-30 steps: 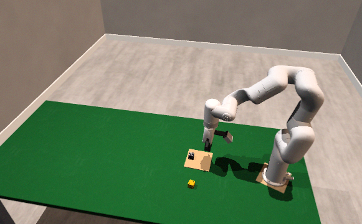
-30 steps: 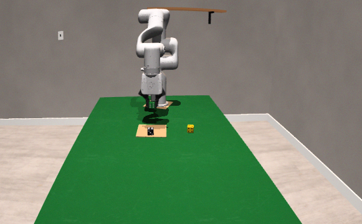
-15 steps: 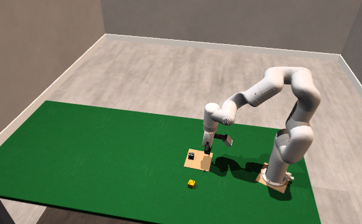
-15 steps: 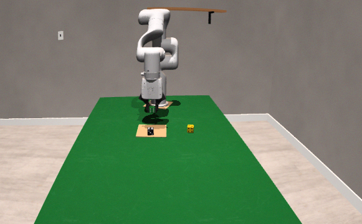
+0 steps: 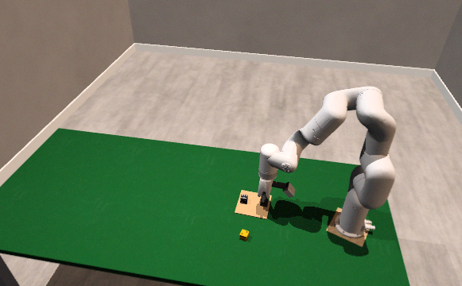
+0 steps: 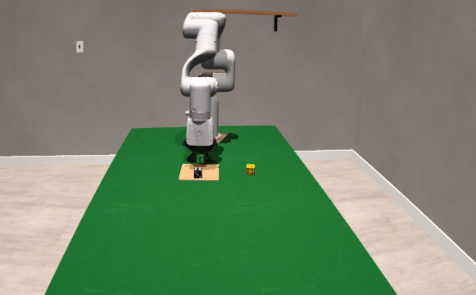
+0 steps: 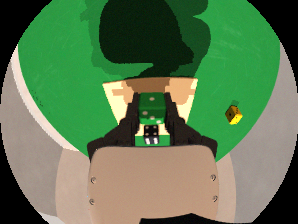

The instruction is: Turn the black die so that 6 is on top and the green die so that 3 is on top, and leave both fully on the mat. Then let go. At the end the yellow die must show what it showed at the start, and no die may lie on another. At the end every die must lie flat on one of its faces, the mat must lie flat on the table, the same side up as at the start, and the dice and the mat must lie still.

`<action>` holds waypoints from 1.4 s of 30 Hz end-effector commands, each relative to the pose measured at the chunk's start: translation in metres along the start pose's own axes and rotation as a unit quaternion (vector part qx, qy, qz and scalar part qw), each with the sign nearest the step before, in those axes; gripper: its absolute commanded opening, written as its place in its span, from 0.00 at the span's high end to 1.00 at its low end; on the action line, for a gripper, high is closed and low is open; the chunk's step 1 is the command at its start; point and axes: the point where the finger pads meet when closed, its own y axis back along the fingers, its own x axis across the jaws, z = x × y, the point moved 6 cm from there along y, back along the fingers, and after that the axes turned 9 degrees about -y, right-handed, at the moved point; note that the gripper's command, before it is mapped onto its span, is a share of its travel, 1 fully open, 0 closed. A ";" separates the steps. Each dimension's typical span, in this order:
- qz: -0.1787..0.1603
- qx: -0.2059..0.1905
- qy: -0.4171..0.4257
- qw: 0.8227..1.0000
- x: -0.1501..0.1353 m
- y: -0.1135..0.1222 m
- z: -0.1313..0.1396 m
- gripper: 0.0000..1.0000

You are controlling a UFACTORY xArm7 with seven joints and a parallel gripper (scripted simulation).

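My gripper (image 5: 263,199) is shut on the green die (image 6: 200,157), low over the edge of the tan mat (image 5: 253,203) nearest the robot base. I cannot tell whether the die touches the mat. In the wrist view the green die (image 7: 150,115) sits between the dark fingers, with the mat (image 7: 120,96) showing behind it. The black die (image 5: 244,199) lies flat on the mat, farther from the robot base than the gripper and apart from it; it also shows in the exterior view (image 6: 197,173). The yellow die (image 5: 244,234) lies on the green table off the mat, and shows in the wrist view (image 7: 233,113).
The robot base (image 5: 347,230) stands on a tan plate at the table's right end. The table's front edge runs well below the yellow die. A wooden shelf (image 6: 246,13) hangs high on the wall behind the arm.
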 end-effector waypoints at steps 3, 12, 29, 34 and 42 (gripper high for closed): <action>0.002 -0.003 0.000 1.000 0.001 -0.012 0.004 0.73; 0.002 -0.003 0.000 1.000 0.001 -0.014 0.004 0.73; 0.002 -0.003 0.000 1.000 0.001 -0.014 0.004 0.73; 0.002 -0.003 0.000 1.000 0.001 -0.014 0.004 0.73; 0.002 -0.003 0.000 1.000 0.001 -0.014 0.004 0.73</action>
